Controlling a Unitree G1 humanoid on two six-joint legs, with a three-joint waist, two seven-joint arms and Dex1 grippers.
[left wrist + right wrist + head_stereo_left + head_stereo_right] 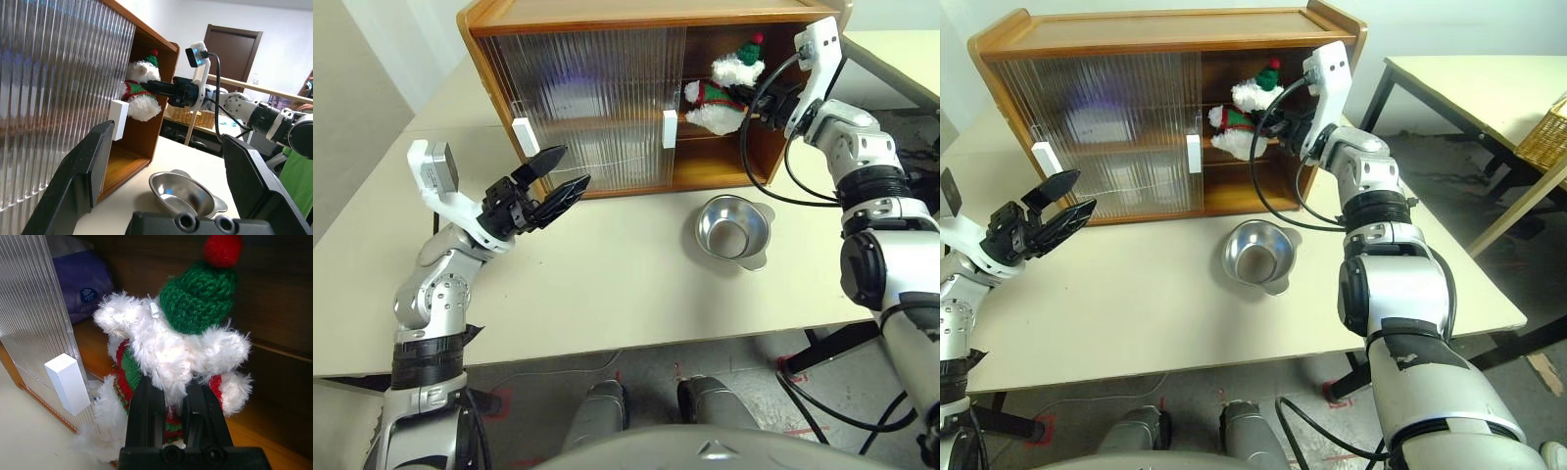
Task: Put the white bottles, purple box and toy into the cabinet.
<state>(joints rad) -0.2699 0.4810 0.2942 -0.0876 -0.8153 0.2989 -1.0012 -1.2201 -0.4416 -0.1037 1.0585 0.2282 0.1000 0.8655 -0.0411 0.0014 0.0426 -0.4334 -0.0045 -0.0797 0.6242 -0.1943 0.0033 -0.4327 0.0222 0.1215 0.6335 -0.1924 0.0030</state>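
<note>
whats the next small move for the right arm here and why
Probably ease the toy a little deeper and lower it onto the shelf, then open. The right end effector is shut on the toy at the cabinet opening, where it looks held above the shelf board, with the purple box already inside.

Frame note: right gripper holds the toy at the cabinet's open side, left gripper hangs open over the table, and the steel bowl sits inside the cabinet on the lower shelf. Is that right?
Not quite: the steel bowl sits on the table in front of the cabinet, as the left eye view shows. The rest holds: the right gripper holds the toy at the cabinet's open side, and the left gripper hangs open over the table.
</note>
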